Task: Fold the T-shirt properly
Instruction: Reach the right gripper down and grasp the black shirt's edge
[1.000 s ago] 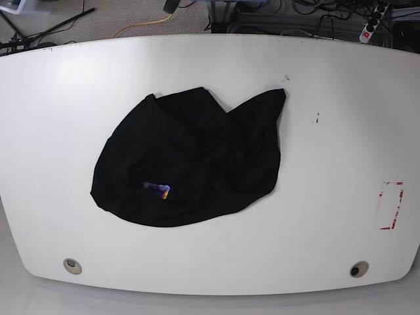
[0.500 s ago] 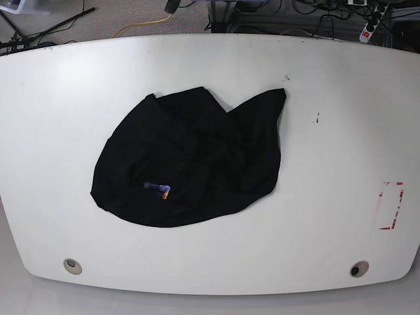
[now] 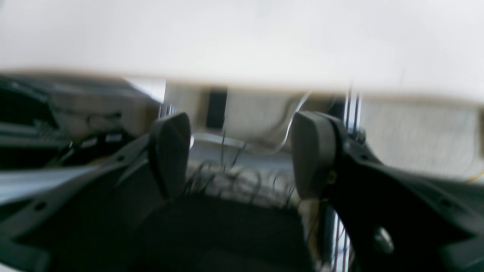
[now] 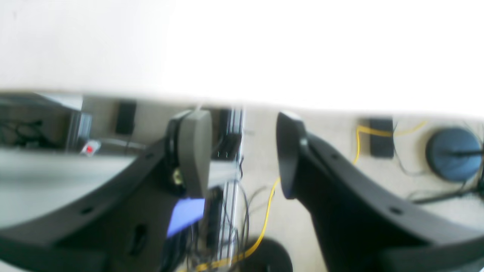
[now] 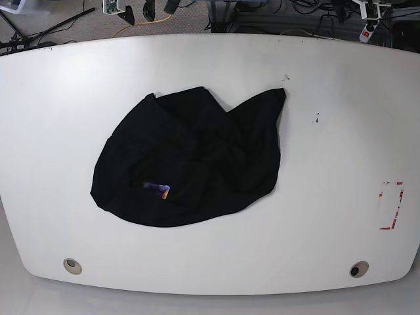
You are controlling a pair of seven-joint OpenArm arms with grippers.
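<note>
The T-shirt (image 5: 187, 161) is found crumpled at frame centre on the table (image 5: 341, 98), unfolded; left gripper (image 3: 242, 155) and right gripper (image 4: 244, 151) are parted, nothing held

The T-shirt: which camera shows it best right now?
The base view: the whole crumpled T-shirt lies on the white table, coloured mark visible. Both wrist views show only open hands, the table edge and the floor, no shirt.

This looks like a robotics lab: a wide white worktop (image 5: 341, 98) stands on grey carpet, with a power strip (image 5: 371, 21), loose cables (image 5: 141, 25) and aluminium frame profiles (image 4: 230, 211) behind it.
</note>
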